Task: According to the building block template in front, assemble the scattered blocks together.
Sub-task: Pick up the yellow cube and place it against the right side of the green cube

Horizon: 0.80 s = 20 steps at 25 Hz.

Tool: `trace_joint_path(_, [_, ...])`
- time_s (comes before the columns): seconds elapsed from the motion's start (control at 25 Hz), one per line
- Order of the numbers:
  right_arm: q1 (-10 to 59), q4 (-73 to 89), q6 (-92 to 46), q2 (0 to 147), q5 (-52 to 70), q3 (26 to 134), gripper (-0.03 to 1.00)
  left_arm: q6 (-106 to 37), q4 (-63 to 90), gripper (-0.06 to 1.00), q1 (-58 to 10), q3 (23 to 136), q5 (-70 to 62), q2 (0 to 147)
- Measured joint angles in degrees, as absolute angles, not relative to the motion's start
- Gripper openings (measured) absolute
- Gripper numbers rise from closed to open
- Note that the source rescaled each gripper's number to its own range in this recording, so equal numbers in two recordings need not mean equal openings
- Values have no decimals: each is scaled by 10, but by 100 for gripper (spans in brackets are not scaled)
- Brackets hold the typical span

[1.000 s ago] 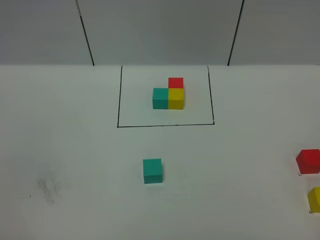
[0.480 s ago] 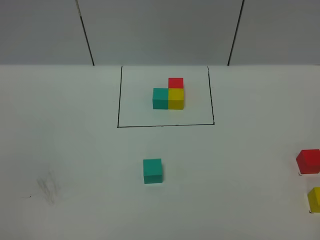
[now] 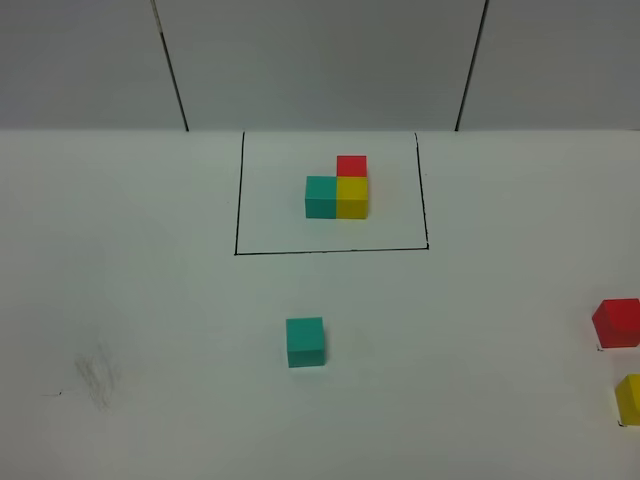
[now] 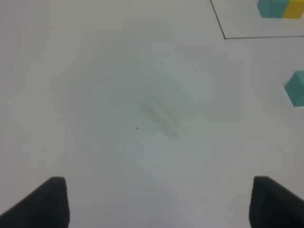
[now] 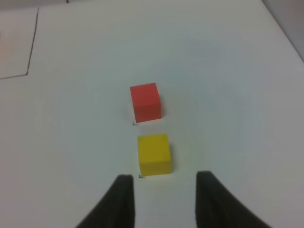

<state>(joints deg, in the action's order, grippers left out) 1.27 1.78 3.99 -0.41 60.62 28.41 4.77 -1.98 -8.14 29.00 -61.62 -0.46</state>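
The building block template (image 3: 338,190) is a teal, yellow and red trio inside a black drawn rectangle at the back. Of the scattered blocks, the teal cube (image 3: 305,341) sits alone in front of the frame, while the red cube (image 3: 616,322) and yellow cube (image 3: 630,398) lie at the right edge. Neither gripper shows in the exterior high view. My left gripper (image 4: 161,204) is wide open over bare table, with the teal cube (image 4: 297,88) off to one side. My right gripper (image 5: 165,190) has its fingers a little apart with nothing between them. The yellow cube (image 5: 154,154) is just ahead of it and the red cube (image 5: 145,101) beyond.
A faint grey smudge (image 3: 95,378) marks the white table at the front left, and it also shows under the left wrist camera as smudge (image 4: 159,114). The table's back edge meets a grey panelled wall (image 3: 320,60).
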Motion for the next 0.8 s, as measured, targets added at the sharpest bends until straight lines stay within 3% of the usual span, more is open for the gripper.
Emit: trace_joint_path(0.8, [13, 63, 40, -4, 606, 284, 0, 48, -20, 70, -81, 289, -616, -5])
